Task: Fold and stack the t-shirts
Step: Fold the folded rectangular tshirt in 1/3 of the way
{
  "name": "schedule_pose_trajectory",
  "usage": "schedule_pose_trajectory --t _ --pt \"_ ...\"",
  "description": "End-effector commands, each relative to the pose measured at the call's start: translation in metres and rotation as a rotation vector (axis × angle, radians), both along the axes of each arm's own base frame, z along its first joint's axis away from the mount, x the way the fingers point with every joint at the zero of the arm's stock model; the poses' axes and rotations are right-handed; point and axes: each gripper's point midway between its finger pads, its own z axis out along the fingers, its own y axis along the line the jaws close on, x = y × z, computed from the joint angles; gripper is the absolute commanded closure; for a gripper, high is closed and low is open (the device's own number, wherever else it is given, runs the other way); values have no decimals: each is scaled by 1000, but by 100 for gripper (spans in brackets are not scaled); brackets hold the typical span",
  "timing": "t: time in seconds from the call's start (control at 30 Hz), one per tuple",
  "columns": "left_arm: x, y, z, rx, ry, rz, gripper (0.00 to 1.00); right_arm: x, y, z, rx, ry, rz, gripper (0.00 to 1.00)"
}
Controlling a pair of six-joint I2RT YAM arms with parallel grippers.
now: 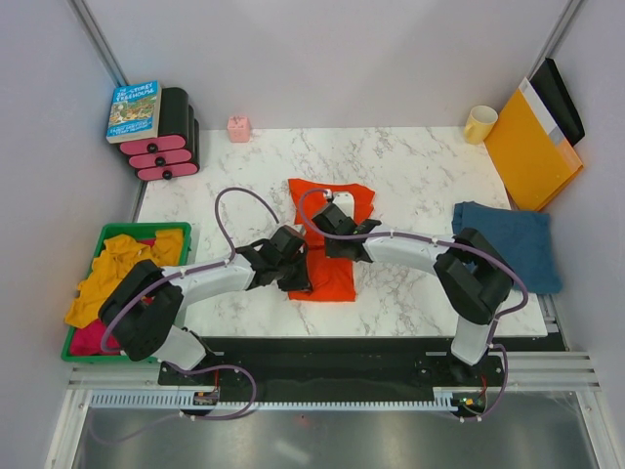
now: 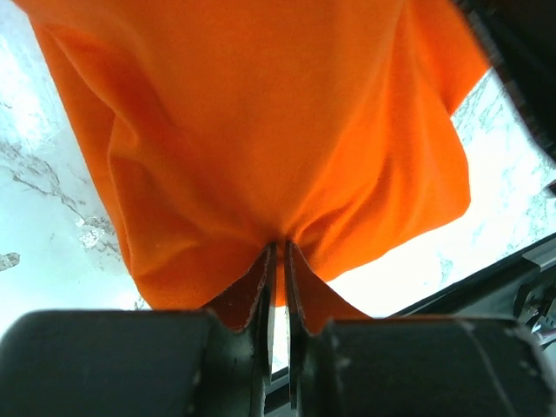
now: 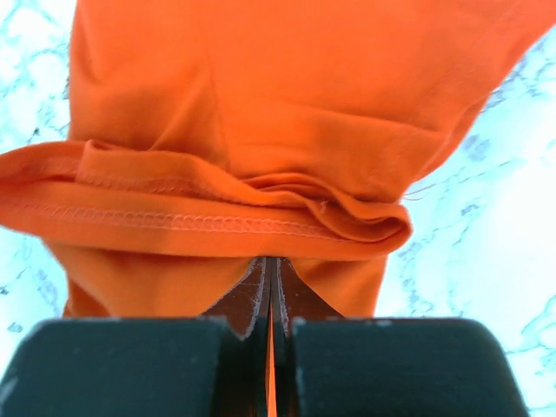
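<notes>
Left claw (image 2: 278,250) and right claw (image 3: 271,262) each clamped on orange-red t-shirt (image 1: 328,277), middle of table (image 1: 420,171). Raise both together, hold cloth taut, lay edge squarely onto edge; afterwards stack with denim-blue t-shirt (image 1: 510,244), at right.

Top view: bright, even, diffuse light; only faint soft shadows on the worktop (image 1: 420,176), focus sharp throughout. Wrist views: marble blown out near white, orange shirt (image 2: 278,130) saturated, dark foreground blurred.

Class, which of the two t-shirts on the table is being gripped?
The orange shirt in the middle: the left end effector and right end effector are shut on it. The blue shirt lies folded and untouched at the right.
</notes>
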Motion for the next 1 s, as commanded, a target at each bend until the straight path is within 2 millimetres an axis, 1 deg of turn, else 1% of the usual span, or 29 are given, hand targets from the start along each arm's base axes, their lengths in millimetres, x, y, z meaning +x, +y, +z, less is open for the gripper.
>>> schedule_pose_trajectory --t 0.0,0.13,0.2,0.23,0.3,0.33,0.37,0.4,0.43,0.47,0.53,0.6,0.63,0.7,0.73,0.77,0.8,0.83,0.87,0.9,0.93,0.97 --pt "-5 0 -9 8 11 -23 86 23 -4 21 3 -63 -37 100" --pt "-8 2 -12 15 19 -26 86 27 -4 25 2 -67 -33 100" --pt "-8 3 -14 20 20 -25 86 32 -6 26 -2 -72 -41 100" --pt "-10 4 -16 24 27 -27 86 34 -8 18 -17 -61 -43 100" --pt "-12 4 -18 27 37 -32 86 43 -14 13 -25 -54 -61 100" --pt "-14 5 -20 30 42 -34 86 47 -17 5 -37 -43 -70 100" --pt "-15 6 -21 34 45 -34 86 55 -23 4 -35 -44 -86 100" --pt "-16 6 -22 36 47 -37 86 58 -25 1 -40 -40 -90 100" --pt "-17 8 -23 40 48 -36 86 61 -29 -8 -51 -26 -98 100" --pt "-19 8 -25 45 56 -38 86 67 -37 -10 -60 -23 -116 100" --pt "-21 10 -27 54 64 -39 86 72 -45 -17 -75 -13 -131 100" --pt "-22 11 -27 57 65 -40 86 79 -56 -15 -83 -18 -152 100" --pt "-22 11 -26 58 62 -43 86 81 -58 -9 -91 -35 -143 100" --pt "-20 10 -21 56 38 -46 85 85 -55 6 -67 -72 -124 100" --pt "-18 10 -18 53 20 -50 81 85 -52 26 -31 -108 -111 100" --pt "-15 8 -6 30 -16 -49 79 86 -50 37 -1 -135 -112 100" --pt "-11 8 1 24 -47 -37 77 85 -50 48 18 -154 -109 99" --pt "-7 8 10 8 -76 -30 72 83 -49 68 57 -182 -105 97" --pt "-2 7 28 -22 -132 -17 69 80 -47 78 76 -192 -94 92" --pt "1 7 37 -39 -156 -10 67 75 -46 96 107 -219 -86 82" --pt "2 7 46 -58 -180 -6 64 67 -47 97 107 -211 -78 76" --pt "2 6 53 -75 -196 -5 62 57 -42 101 116 -211 -60 71"
